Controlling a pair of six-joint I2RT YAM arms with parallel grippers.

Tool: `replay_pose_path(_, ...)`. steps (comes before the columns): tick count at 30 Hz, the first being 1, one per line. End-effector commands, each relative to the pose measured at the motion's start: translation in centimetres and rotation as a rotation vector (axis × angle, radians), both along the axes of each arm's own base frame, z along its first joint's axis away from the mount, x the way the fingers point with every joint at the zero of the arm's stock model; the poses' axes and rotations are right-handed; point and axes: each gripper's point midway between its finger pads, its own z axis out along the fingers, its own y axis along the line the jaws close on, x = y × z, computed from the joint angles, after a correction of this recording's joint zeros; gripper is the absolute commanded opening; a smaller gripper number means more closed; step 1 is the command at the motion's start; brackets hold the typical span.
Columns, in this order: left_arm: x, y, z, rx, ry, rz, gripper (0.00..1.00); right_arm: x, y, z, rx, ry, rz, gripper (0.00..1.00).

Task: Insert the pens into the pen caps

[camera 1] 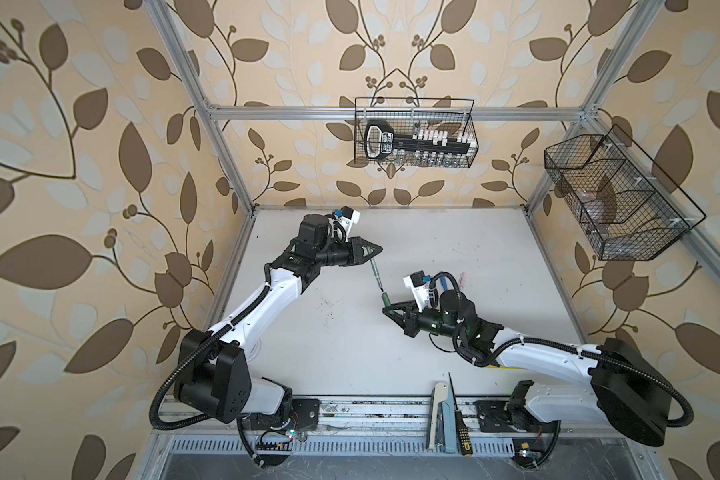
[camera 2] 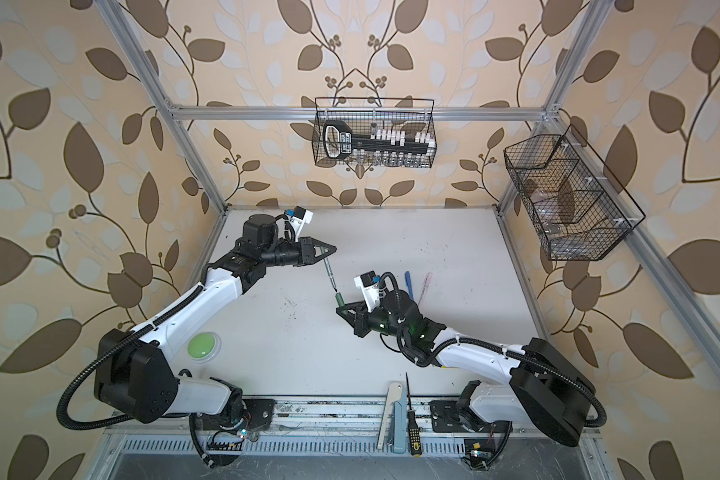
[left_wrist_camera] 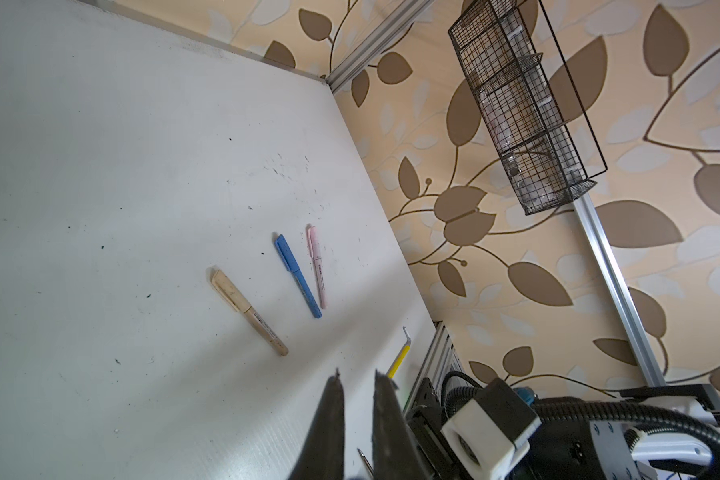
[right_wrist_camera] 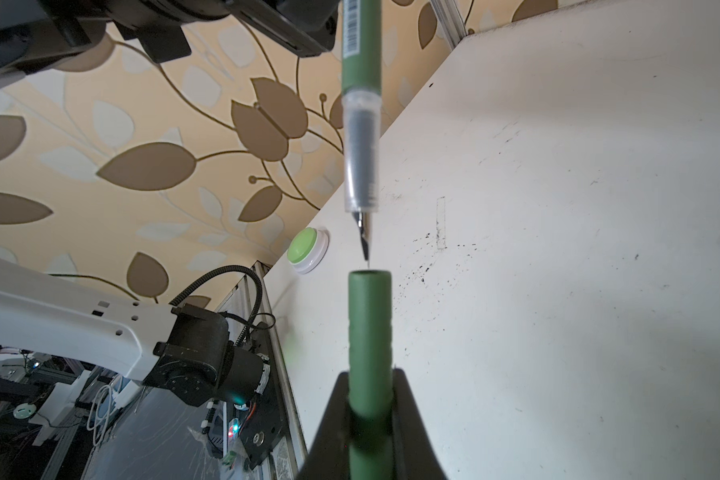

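- My left gripper [camera 1: 373,251] is shut on the green pen [camera 1: 375,274], holding it at the rear end of the barrel. In both top views it hangs over the far left part of the surface [camera 1: 350,353].
- The green pen [camera 2: 329,274] is held in the air. It runs from my left gripper [camera 2: 327,251] toward 5 o'clock, dark tip leading.
- My right gripper [camera 1: 391,309] is clamped narrow on the green cap [camera 1: 386,300], near the middle of the surface.
- The green cap [camera 2: 340,300] sticks out of my right gripper [camera 2: 344,311] toward 11 o'clock, open mouth facing the pen tip.
- In the right wrist view the green pen [right_wrist_camera: 360,83] and green cap [right_wrist_camera: 370,324] stand nearly in line. The tip is just short of the mouth, apart from it and not yet inside. My right gripper [right_wrist_camera: 368,374] pinches the cap from both sides.
- The blue pen [camera 2: 408,282] and pink pen [camera 2: 424,286] lie flat on the surface at about 2 o'clock from my right gripper.
- In the left wrist view the tan pen [left_wrist_camera: 248,311], blue pen [left_wrist_camera: 298,276] and pink pen [left_wrist_camera: 316,266] each wear a cap of their own colour. Blue and pink lie close together; tan lies apart from them.
- A green button [camera 2: 200,345] sits at the left edge of the surface, at about 7 o'clock from my left gripper.
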Motion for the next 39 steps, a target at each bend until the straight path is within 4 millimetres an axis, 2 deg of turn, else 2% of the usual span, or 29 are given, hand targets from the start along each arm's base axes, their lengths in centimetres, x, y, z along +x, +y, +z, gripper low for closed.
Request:
replay_pose_path(1, 0.2, 0.0, 1.2, -0.021, -0.041, -0.014, 0.00, 0.1, 0.7, 1.0, 0.029, -0.015, 0.009, 0.00)
replay_pose_path(12, -0.3, 0.1, 0.4, -0.038, -0.019, -0.012, 0.00, 0.9, 0.6, 1.2, 0.040, -0.016, -0.026, 0.00)
replay_pose_path(15, -0.3, 1.0, -1.1, 0.018, -0.015, 0.047, 0.00, 0.9, 0.4, -0.4, -0.028, 0.036, -0.024, 0.00)
replay_pose_path(17, 0.3, 2.5, -2.7, 0.099, -0.013, 0.139, 0.00, 0.8, -0.4, -2.3, -0.105, 0.084, -0.035, 0.00)
replay_pose_path(21, 1.2, 6.4, -6.1, 0.251, -0.024, 0.360, 0.00, 0.6, -4.5, -8.1, -0.333, 0.274, -0.107, 0.00)
replay_pose_path(24, 1.3, 6.7, -7.4, 0.180, -0.048, 0.411, 0.00, 0.4, -6.4, -11.5, -0.476, 0.358, -0.143, 0.00)
replay_pose_path(29, 0.4, 6.5, -9.4, -0.004, -0.089, 0.455, 0.00, 1.9, -6.1, -13.8, -0.552, 0.410, -0.163, 0.00)
replay_pose_path(35, 0.4, 5.9, -10.0, -0.081, -0.138, 0.465, 0.00, 3.9, -5.6, -16.1, -0.686, 0.438, -0.174, 0.00)
replay_pose_path(39, 0.5, 5.9, -11.9, -0.071, -0.123, 0.477, 0.00, 4.6, -5.7, -16.5, -0.720, 0.433, -0.183, 0.14)
